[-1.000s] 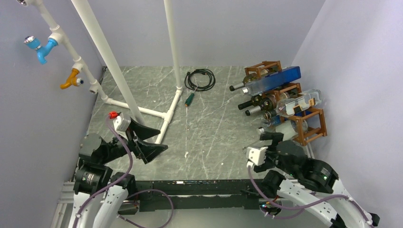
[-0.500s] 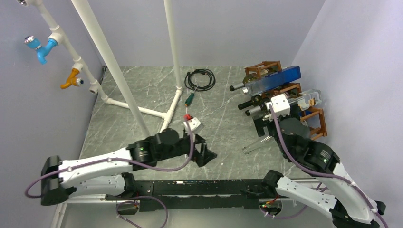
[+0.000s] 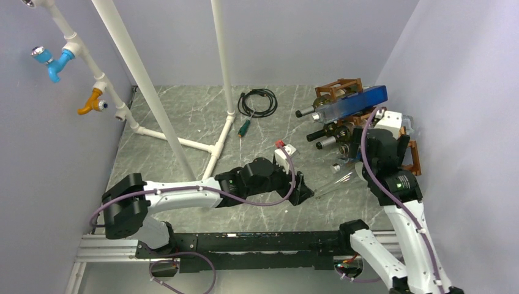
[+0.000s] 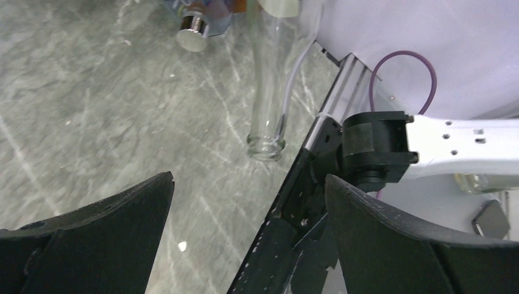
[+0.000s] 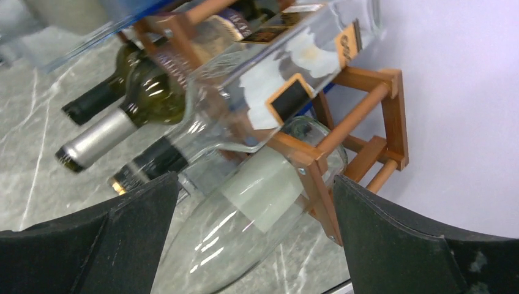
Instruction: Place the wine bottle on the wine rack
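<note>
A clear wine bottle [image 5: 269, 190] with a pale label lies with its base in the lowest cell of the reddish-brown wine rack [image 5: 367, 98]. Its neck [image 4: 269, 92] points out over the table towards the front edge. My right gripper [image 5: 255, 179] hovers open above the bottle's shoulder, one finger on each side in view, and neither visibly touches it. My left gripper [image 4: 249, 179] is open over the table, just short of the bottle's mouth [image 4: 266, 147]. From above, the left gripper [image 3: 304, 191] sits at the end of the neck [image 3: 333, 184].
Other cells of the rack [image 3: 411, 160] hold dark wine bottles [image 3: 327, 131], a blue rectangular bottle [image 3: 355, 101] and a clear square bottle [image 5: 275, 67]. A white pipe frame [image 3: 160, 104], a black cable coil [image 3: 257, 101] and a screwdriver [image 3: 244, 127] lie farther left. The right wall is close behind the rack.
My left arm has swung right across the table to the bottle's neck. My right arm has risen and moved back over the rack. Both grippers have stayed open.
</note>
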Robot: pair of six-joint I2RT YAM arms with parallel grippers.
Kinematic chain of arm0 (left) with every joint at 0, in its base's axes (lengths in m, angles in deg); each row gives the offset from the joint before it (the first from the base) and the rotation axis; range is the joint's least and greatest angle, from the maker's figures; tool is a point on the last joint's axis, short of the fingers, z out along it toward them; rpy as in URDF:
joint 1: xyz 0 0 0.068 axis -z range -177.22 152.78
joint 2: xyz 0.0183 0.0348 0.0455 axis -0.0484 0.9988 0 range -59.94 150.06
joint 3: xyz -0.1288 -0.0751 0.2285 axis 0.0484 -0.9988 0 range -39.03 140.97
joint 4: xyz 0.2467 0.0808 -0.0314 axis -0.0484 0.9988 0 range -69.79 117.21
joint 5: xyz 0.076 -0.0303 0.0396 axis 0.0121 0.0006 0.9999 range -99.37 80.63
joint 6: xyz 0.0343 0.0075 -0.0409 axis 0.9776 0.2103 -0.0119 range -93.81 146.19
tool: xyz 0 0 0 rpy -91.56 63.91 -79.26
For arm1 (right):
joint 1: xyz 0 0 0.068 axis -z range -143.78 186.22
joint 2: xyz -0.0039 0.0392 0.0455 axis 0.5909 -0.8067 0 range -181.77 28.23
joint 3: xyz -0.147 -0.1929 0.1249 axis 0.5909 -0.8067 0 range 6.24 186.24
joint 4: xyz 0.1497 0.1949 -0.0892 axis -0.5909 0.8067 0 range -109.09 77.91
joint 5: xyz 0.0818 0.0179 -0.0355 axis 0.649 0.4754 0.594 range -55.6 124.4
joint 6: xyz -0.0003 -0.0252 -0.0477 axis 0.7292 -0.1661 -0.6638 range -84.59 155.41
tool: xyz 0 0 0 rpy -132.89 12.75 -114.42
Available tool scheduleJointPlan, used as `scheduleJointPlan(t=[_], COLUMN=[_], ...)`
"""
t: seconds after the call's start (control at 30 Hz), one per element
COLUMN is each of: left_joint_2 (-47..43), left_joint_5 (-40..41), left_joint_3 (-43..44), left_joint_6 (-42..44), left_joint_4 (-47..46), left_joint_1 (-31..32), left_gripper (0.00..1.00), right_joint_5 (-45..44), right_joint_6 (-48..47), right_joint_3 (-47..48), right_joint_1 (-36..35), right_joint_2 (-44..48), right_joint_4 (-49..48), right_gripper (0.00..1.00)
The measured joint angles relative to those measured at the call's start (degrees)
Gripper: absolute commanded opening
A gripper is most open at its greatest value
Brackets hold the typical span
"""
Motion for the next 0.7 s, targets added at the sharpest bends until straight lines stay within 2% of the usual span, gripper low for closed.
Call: scheduleJointPlan(t=[0.07, 0.2, 0.37, 0.43, 0.5, 0.63, 0.7], left_joint_2=[1.7, 4.3, 7.4, 8.0, 8.7, 11.1, 12.4], left_joint_5=[-1.2, -2.5, -3.5, -4.0, -4.7, -7.0, -8.0], left_joint_3=[0.8, 1.9, 5.4, 6.5, 7.4, 9.3, 10.1], left_joint_6=[-0.5, -1.4, -1.3, -1.4, -1.8, -3.7, -4.6], left_joint_4=[-1.4, -1.6, 0.6, 1.1, 1.3, 1.3, 1.9], left_joint_1=[0.0, 0.0, 0.0, 0.0, -0.1, -0.7, -1.0], left_gripper=[0.97, 0.95, 0.92, 0.89, 0.86, 0.86, 0.86], right_joint_5=[4.0, 10.5, 12.5, 12.1, 11.2, 9.0, 8.4], right_joint_6=[2.0, 7.4, 12.7, 13.3, 13.7, 13.8, 13.6], right_joint_3=[0.0, 0.0, -0.4, -1.1, -2.5, -6.8, -8.2], right_joint_1=[6.8, 16.0, 21.9, 22.9, 24.0, 25.4, 26.0], right_joint_2=[-0.7, -1.6, -1.7, -1.6, -1.3, 0.3, 0.7], right_joint_4=[-0.7, -1.8, -3.0, -4.2, -5.5, -8.0, -8.1], right_gripper=[0.98, 0.97, 0.9, 0.82, 0.69, 0.51, 0.37])
